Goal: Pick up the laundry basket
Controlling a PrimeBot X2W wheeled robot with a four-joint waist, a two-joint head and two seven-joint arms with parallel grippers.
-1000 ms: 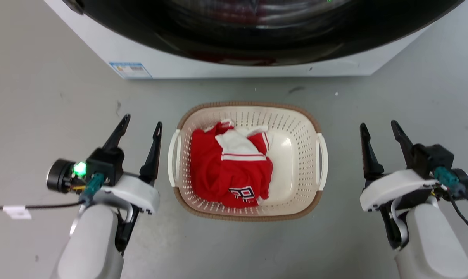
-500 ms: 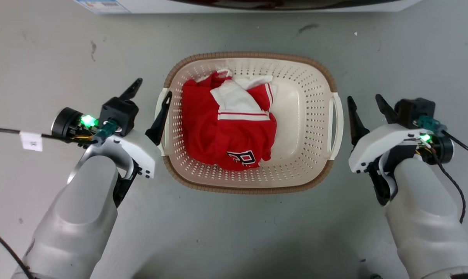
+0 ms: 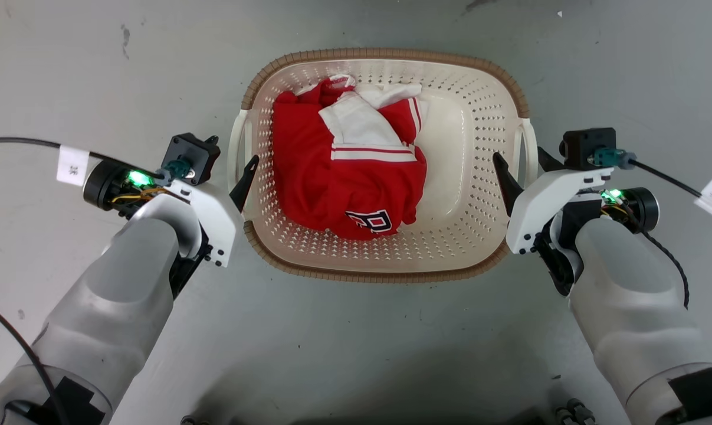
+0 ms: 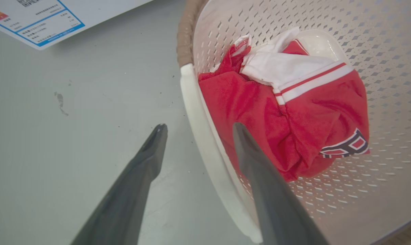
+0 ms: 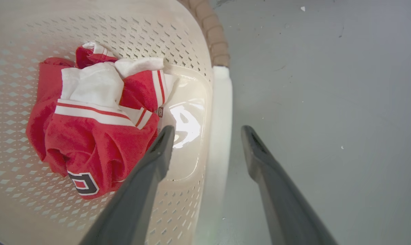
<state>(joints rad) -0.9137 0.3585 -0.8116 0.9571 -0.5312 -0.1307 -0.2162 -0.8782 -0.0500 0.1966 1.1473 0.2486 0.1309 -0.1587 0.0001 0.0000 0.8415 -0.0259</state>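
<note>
Left tool (image 4: pixel 199 126) and right tool (image 5: pixel 207 129) both spread apart, each straddling a side handle (image 4: pixel 191 98) of the laundry basket (image 3: pixel 385 56). Touching it? Hard to say.

Grey floor (image 3: pixel 356 348); laundry basket (image 3: pixel 476 112) rests there

The left forearm (image 3: pixel 125 283) and right forearm (image 3: pixel 627 283) are extended forward, wrists angled inward. The left gripper (image 4: pixel 200 126) is held wide, dark fingers well parted, and the right gripper (image 5: pixel 208 128) is spread likewise, fingers tipped forward and down.
</note>
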